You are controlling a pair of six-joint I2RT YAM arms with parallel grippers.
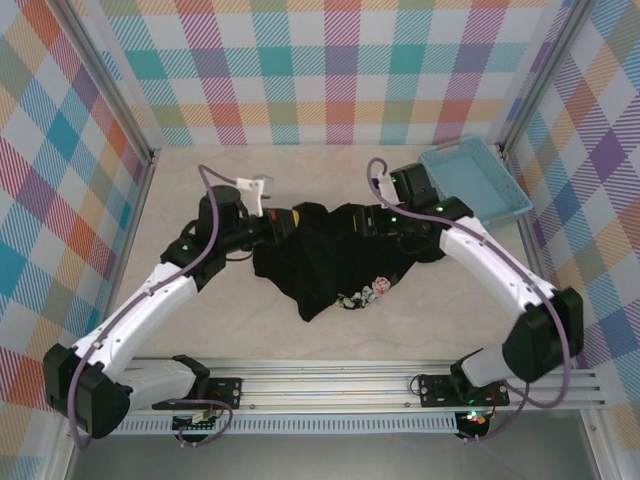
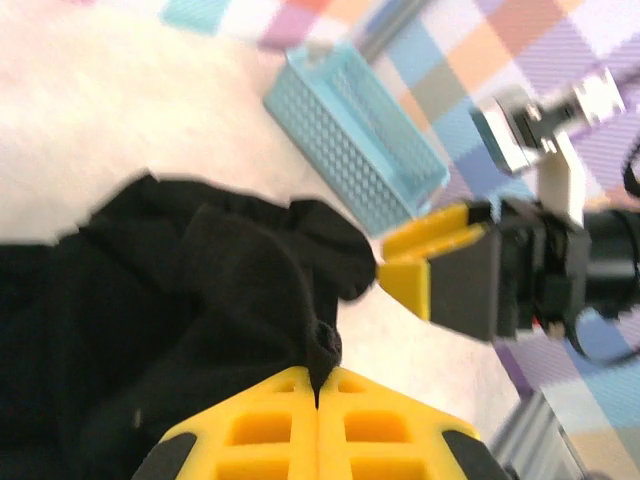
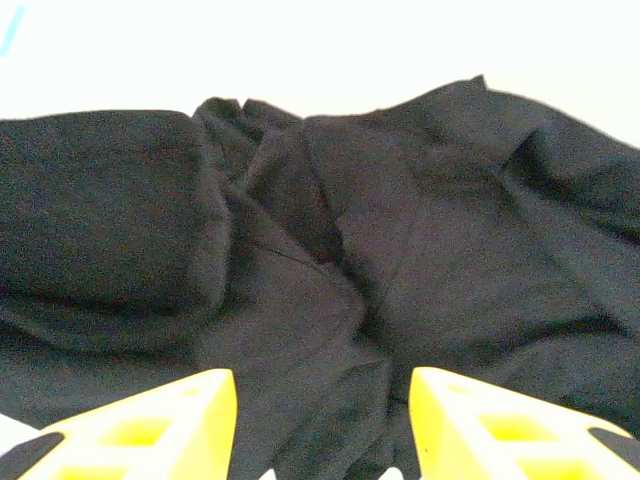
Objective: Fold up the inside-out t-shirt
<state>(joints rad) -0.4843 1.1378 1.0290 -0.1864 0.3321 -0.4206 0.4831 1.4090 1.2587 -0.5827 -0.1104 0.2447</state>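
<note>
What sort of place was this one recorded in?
Most likely a lab data-collection booth rather than a home. Checked fabric walls enclose a pale table. A left arm and right arm are bolted to an aluminium rail. A black t-shirt and blue basket serve as props.

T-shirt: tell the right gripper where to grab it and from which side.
Take the raised right-hand edge of the t-shirt, the bunched fold lying inside the open right gripper, coming in from the right. The left gripper pinches the opposite edge, so this likely spreads it.

Pastel plaid walls (image 1: 340,70), pale beige tabletop (image 1: 330,335), light blue basket (image 1: 475,180) far right, aluminium rail (image 1: 350,385) in front
</note>
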